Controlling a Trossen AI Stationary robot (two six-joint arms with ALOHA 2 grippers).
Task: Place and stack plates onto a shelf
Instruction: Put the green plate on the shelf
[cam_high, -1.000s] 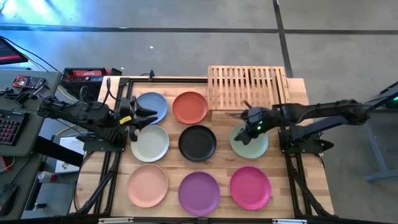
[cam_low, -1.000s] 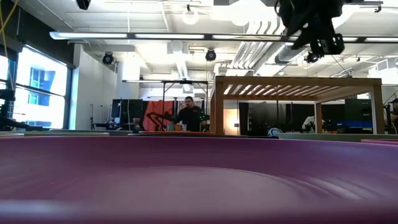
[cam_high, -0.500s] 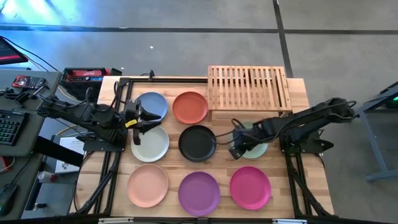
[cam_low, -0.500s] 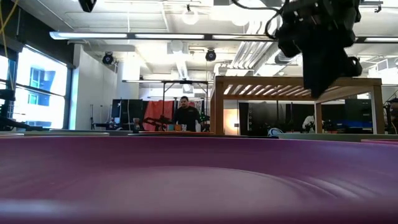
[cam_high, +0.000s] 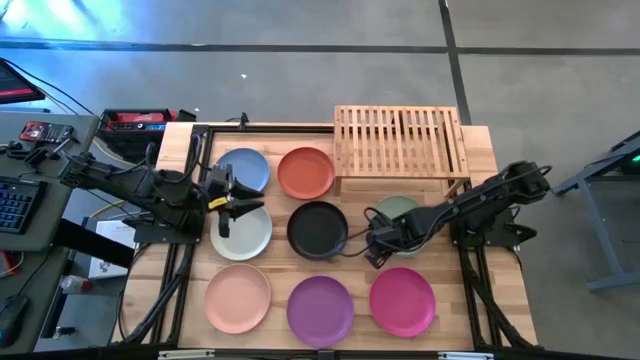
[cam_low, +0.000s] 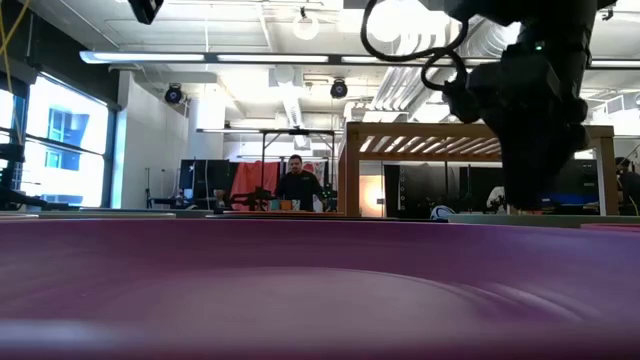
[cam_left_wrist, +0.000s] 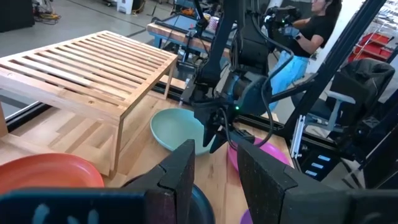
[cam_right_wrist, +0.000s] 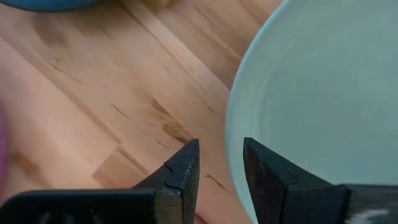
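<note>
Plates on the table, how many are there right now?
8, none on the rack. Back row: blue, orange. Middle: pale green, black, sage under the right arm. Front: peach, purple, magenta.

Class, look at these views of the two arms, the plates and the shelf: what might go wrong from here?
1. The right claw straddles only the sage green plate's rim; a thin grip may slip.
2. The black plate lies close beside that claw and might get nudged.
3. The shelf stands raised, so the lifted plate might strike its edge.
</note>
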